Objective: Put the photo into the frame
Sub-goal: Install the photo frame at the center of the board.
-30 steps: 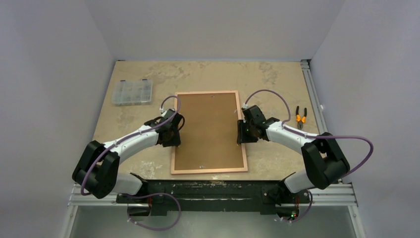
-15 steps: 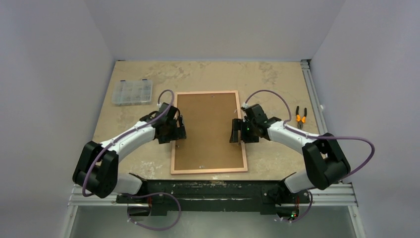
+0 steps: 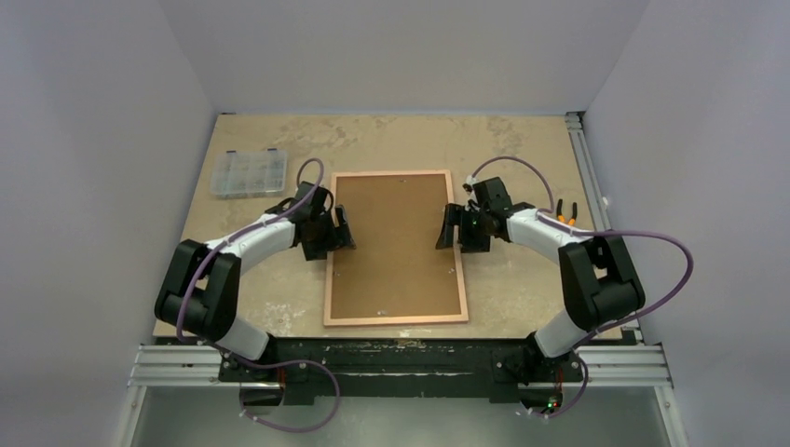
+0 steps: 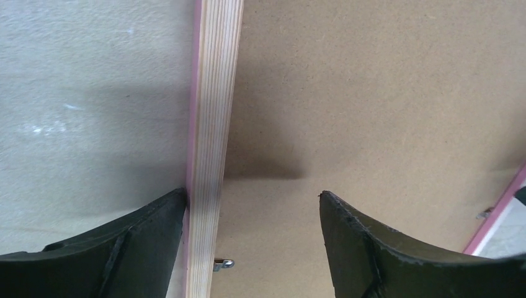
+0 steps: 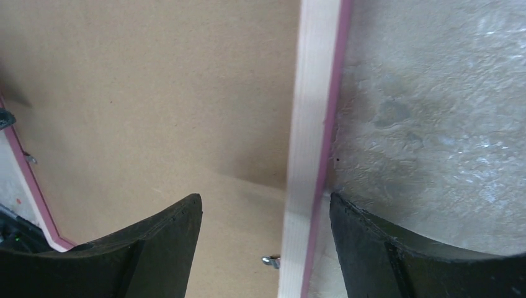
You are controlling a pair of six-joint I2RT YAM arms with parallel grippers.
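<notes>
Frame: the frame (image 3: 391, 173) lies flat, back up, in the middle of the tabletop (image 3: 391, 135).
Backing board: the brown backing board (image 3: 396, 261) fills the frame's opening and hides whatever lies under it.
Left gripper: the left gripper (image 3: 337, 237) has its jaws open astride the frame's left rail, gripping nothing.
Right gripper: the right gripper (image 3: 458, 233) has its jaws open astride the right rail, gripping nothing.
Organizer box: the clear organizer box (image 3: 248, 172) sits far left with its lid shut; its contents are too small to tell.
Pliers: the orange-handled pliers (image 3: 565, 217) lie right of the frame.
</notes>
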